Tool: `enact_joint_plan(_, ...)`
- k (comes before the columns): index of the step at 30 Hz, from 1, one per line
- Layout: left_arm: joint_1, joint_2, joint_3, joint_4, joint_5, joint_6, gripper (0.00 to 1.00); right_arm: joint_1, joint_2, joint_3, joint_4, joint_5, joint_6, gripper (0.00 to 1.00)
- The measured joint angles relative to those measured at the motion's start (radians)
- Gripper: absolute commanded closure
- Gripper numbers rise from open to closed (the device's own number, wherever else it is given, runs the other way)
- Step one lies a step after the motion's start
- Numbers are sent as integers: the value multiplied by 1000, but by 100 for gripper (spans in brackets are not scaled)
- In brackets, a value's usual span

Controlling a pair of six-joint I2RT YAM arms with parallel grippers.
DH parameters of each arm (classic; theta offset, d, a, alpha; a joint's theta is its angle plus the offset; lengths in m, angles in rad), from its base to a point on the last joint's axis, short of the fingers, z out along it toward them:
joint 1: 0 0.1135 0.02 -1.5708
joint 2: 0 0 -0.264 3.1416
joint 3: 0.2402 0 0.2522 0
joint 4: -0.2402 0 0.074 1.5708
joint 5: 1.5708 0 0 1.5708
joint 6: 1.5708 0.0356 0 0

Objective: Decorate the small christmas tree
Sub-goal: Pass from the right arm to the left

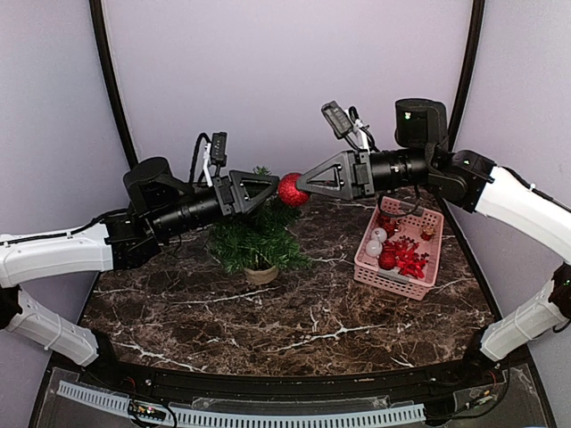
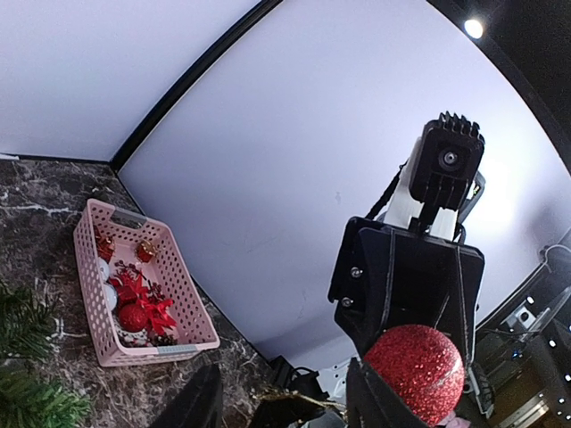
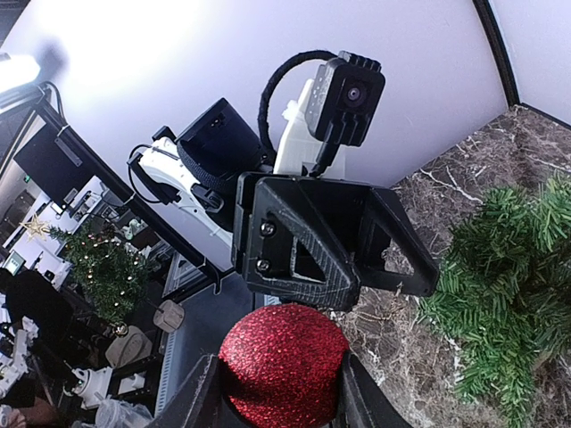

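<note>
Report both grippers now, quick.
Left gripper: open, nothing between its fingers.
Right gripper: closed on the red ball.

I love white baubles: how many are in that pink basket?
2. One white ball lies by the left wall of the pink basket, a second white ball just in front of it. More may hide under red ornaments.

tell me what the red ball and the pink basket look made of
Red ball: a glitter coating, seen in its grainy, sparkling surface. The core is hidden, perhaps plastic or foam.
Pink basket: most likely moulded plastic with a smooth, fairly matte finish. Its thin, even lattice walls are one uniform colour.
</note>
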State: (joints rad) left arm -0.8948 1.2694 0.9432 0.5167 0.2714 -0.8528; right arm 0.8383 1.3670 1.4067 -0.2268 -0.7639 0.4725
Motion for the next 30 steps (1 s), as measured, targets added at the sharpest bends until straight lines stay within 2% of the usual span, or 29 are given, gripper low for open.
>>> enact_joint_plan(4,0,8,4,17,0,-6,61,1,0,0,3,0,-1,65)
enact_joint_plan(6,0,12,6,24,1,-8,60,1,0,0,3,-1,-2,65)
enact_joint_plan(11,0,13,6,29,-3,-1,36,1,0,0,10,-4,-2,65)
enact_joint_plan(15,8,3,2,22,-23,13,24,1,0,-1,19,-5,-1,65)
enact_joint_plan(19,22,-62,-30,-6,-50,51,18,1,-2,-7,34,-6,0,65)
enact_joint_plan(24,43,-153,-76,-23,-46,137,18,2,-3,-8,63,-19,6,65)
enact_joint_plan(30,54,-136,-76,-3,89,228,21,8,-4,-18,93,-31,19,65)
